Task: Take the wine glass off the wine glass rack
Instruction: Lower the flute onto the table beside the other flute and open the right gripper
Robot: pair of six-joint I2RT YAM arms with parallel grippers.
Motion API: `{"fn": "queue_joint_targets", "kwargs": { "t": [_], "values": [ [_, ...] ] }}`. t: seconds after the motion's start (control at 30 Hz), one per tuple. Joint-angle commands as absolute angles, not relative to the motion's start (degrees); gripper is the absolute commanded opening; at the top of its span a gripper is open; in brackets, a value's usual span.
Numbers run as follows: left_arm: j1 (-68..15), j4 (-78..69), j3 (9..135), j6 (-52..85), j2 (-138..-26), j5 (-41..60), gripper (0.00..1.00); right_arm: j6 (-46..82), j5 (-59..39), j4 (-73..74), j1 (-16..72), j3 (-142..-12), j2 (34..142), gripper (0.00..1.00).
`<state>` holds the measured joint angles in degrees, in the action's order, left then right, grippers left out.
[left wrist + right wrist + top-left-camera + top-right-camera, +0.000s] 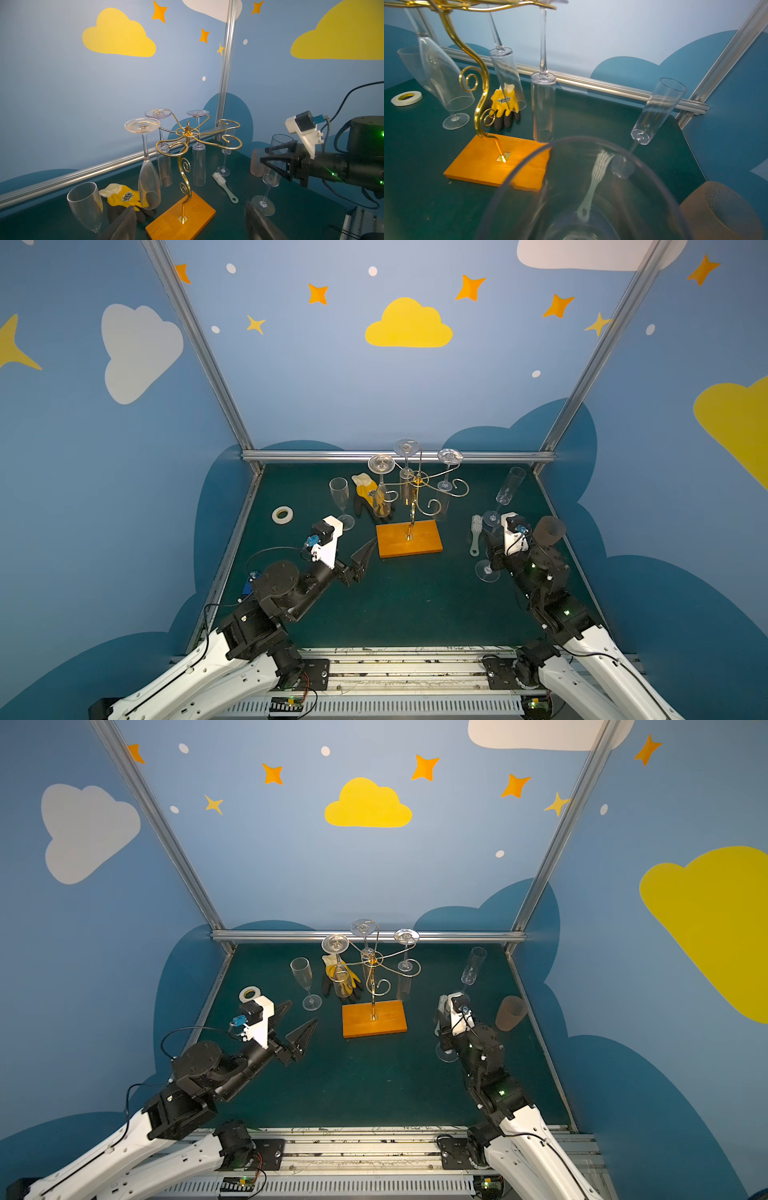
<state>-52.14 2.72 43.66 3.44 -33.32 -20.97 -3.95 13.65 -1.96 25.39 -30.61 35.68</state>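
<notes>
Right gripper (264, 154) is clamped around the bowl of the wine glass (270, 180), 1 finger on each side. The glass is upright and off the rack, out to the right of the base. Its foot (487, 572) sits down at mat level, but I can't tell if it's actually touching. On my right wrist feed the rim fills the whole lower half of the view.

The wine glass rack (424, 541) stands mid-table on its orange base. 3 glasses hang upside down from the gold arms: a flared flute (149, 182) on the left side and 2 straight flutes (164, 166) further back.

Left gripper (303, 1012) is low over the green mat (415, 605), just left of the base and pointed at the rack. Its jaws are wide apart with nothing between them. It's near the base's corner but not touching it.

Other stuff on the table:
- 1 upright glass (340, 493) left of the rack
- a yellow and black glove (365, 489) lying between that glass and the rack
- a tape roll (282, 514) further left
- a small brush (476, 533) lying between the base and the held glass
- another tall glass (509, 485) standing at the back right
- a brown cup (548, 531) by the right wall
</notes>
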Motion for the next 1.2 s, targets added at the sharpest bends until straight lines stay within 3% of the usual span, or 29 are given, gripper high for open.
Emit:
{"fn": "queue_joint_targets", "kwargs": {
  "t": [0.0,0.73,1.17],
  "values": [
    [-52.0,0.4,43.3,4.3,-32.4,-22.9,0.82,-4.4,12.0,3.6,23.5,-29.8,36.1,0.25],
    [-52.0,1.1,45.2,3.7,-34.5,-22.5,0.83,-4.0,5.4,13.7,11.1,-27.0,43.0,0.24],
    [-51.9,0.4,45.7,3.1,-36.4,-22.1,0.83,-2.5,0.8,20.2,3.6,-29.7,54.8,0.23]
  ]
}}
